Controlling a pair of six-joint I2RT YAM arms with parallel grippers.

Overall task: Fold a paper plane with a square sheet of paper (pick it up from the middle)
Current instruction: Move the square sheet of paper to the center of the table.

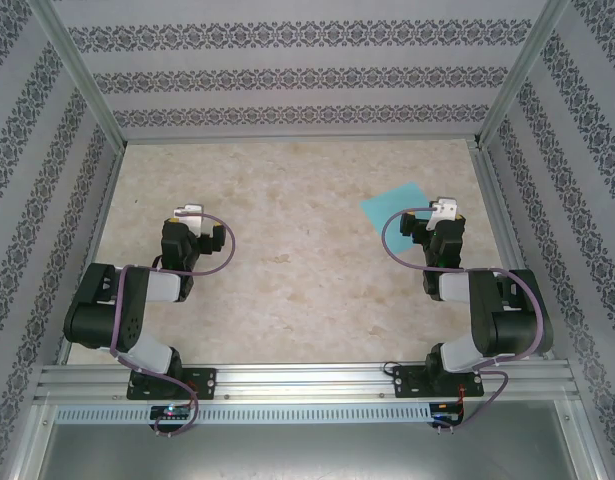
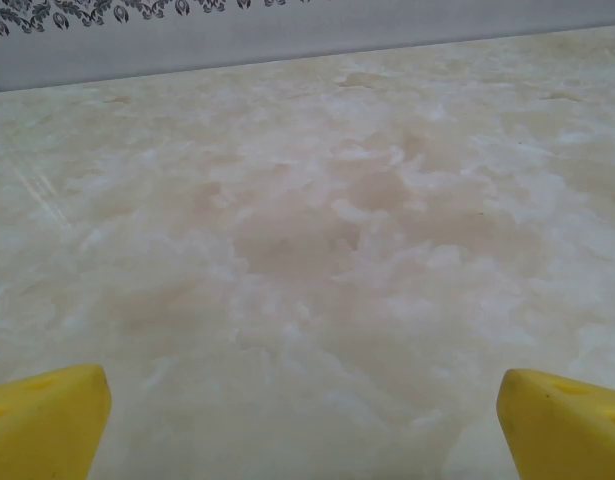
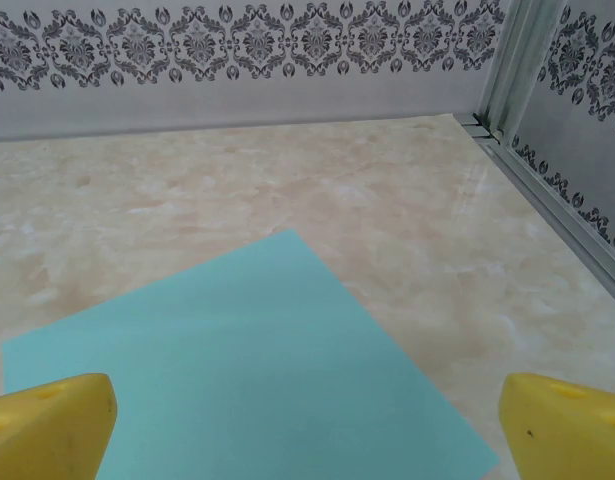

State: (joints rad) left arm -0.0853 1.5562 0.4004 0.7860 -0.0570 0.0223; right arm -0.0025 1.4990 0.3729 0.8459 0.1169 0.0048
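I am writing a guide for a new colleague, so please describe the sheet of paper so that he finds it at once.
Look at the beige marbled table, on its far right part. There, just ahead of the open right gripper, lies the square sheet of paper, flat and unfolded. It is the one turquoise thing on the table.

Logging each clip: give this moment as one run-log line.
square sheet of paper: flat, unfolded | right end effector: open, at the sheet | left end effector: open, over table
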